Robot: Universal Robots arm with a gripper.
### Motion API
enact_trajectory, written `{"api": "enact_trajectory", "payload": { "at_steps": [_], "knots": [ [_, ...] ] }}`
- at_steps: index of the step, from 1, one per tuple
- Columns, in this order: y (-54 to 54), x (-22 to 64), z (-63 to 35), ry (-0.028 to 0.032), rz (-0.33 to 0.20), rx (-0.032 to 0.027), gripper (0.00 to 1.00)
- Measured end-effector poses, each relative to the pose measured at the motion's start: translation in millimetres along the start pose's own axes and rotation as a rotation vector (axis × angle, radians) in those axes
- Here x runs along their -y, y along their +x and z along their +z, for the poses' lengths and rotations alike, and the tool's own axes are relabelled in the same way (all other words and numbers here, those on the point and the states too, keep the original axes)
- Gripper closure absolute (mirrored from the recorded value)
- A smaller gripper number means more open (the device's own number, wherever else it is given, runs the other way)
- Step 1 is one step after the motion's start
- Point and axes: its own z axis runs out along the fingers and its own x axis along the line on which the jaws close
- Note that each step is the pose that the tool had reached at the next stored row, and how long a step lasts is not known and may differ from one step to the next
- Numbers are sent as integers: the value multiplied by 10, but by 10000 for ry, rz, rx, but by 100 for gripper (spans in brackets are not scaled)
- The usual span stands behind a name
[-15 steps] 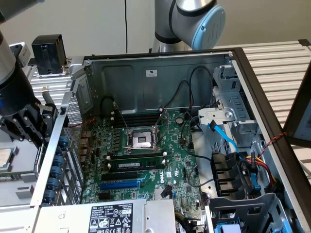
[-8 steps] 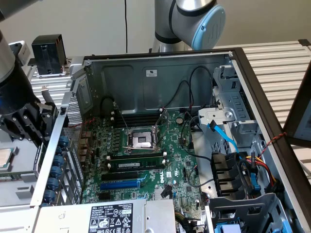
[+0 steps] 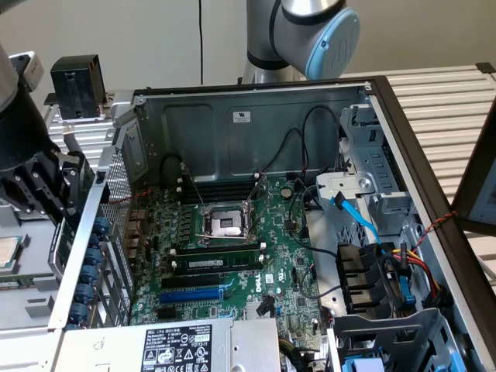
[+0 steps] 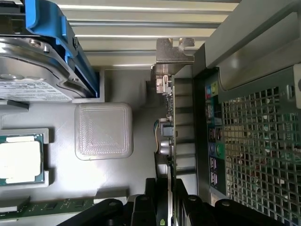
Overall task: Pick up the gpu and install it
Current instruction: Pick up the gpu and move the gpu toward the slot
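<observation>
Black fingers (image 4: pixel 149 200) pinching the gpu (image 4: pixel 170 117) edge-on beside mesh case wall (image 4: pixel 254 141), exterior view adds the motherboard (image 3: pixel 232 260)

**ARM AND GRIPPER: EXTERNAL FINISH**

Behind the computer case (image 3: pixel 232 147): arm (image 3: pixel 267 35) segments are silver-grey cylinders, and one joint is closed by a round light-blue cap (image 3: pixel 335 40). At the case's side on the exterior view's left: the gripper (image 3: pixel 58 186) is matte black, built of pinned link bars with rounded knuckles.

You're seeing thin green-board gpu card (image 4: pixel 171 122) edge-on: silver metal bracket (image 4: pixel 174 52) at far end, small components along one face. Near end pinched in black gripper (image 4: pixel 167 200). Card outside grey perforated computer case (image 4: pixel 256 141), just beside its port panel.
</observation>
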Motion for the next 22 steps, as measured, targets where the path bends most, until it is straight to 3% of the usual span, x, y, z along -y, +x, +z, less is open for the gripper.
{"api": "enact_trajectory", "payload": {
  "at_steps": [5,22],
  "knots": [
    [-22,-14,-162,1,-1,3,73],
    [-113,-83,-927,0,-1,6,73]
  ]
}}
